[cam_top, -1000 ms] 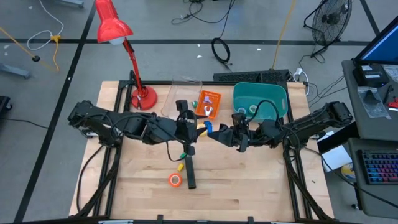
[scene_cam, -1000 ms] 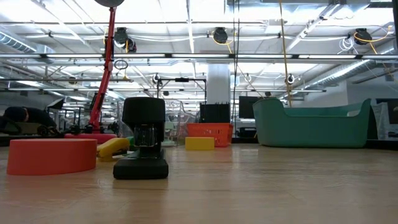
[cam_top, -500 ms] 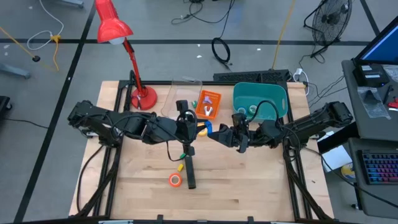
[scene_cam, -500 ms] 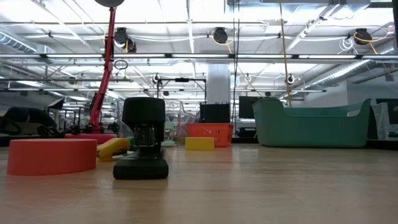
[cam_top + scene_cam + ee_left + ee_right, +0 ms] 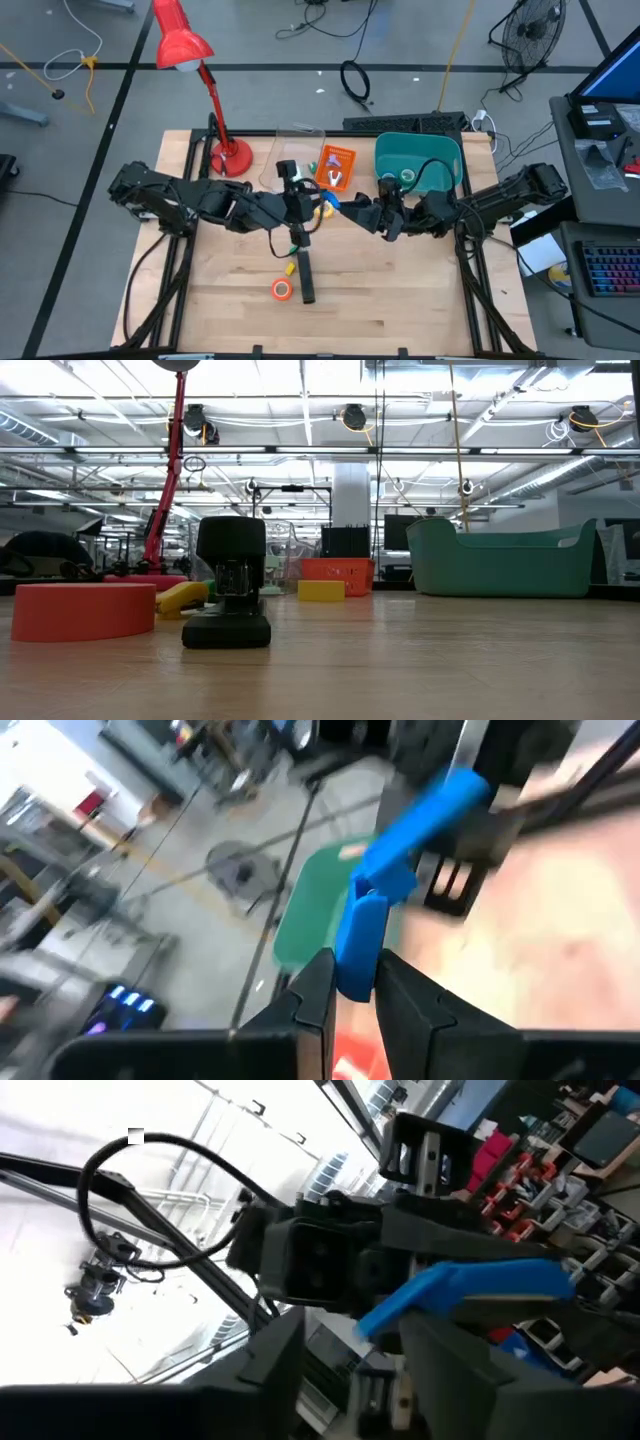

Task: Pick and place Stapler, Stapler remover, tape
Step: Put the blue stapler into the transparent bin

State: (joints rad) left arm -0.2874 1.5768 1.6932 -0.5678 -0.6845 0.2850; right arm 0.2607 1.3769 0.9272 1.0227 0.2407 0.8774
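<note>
The blue stapler remover (image 5: 332,202) hangs in the air over the middle of the table, between my two grippers. My left gripper (image 5: 312,205) is shut on it. My right gripper (image 5: 362,207) stands open at its other end, its fingers on either side of the blue arm (image 5: 470,1292). The black stapler (image 5: 305,276) lies flat on the table nearer the front edge; the low view shows it end-on (image 5: 232,598). An orange tape roll (image 5: 282,290) lies flat beside it (image 5: 85,610). More small rolls (image 5: 405,178) lie in the teal bin (image 5: 440,152). My left gripper pinches the stapler remover's lower blue end (image 5: 356,938) between its two fingers. The rest of the remover (image 5: 425,815) sticks out beyond the fingertips, lifted clear of the table. Whether my right gripper touches the remover, I cannot tell.
A red desk lamp (image 5: 228,155) stands at the far left. An orange box (image 5: 336,167) and a clear sheet (image 5: 290,145) lie at the far middle. A small yellow piece (image 5: 290,268) lies by the stapler. Bare wood spreads along the near edge.
My left gripper has gone a little to the left and has turned at the wrist, carrying the blue stapler remover with it. My right gripper has shifted slightly toward the far edge. The stapler and the orange roll have stayed put.
</note>
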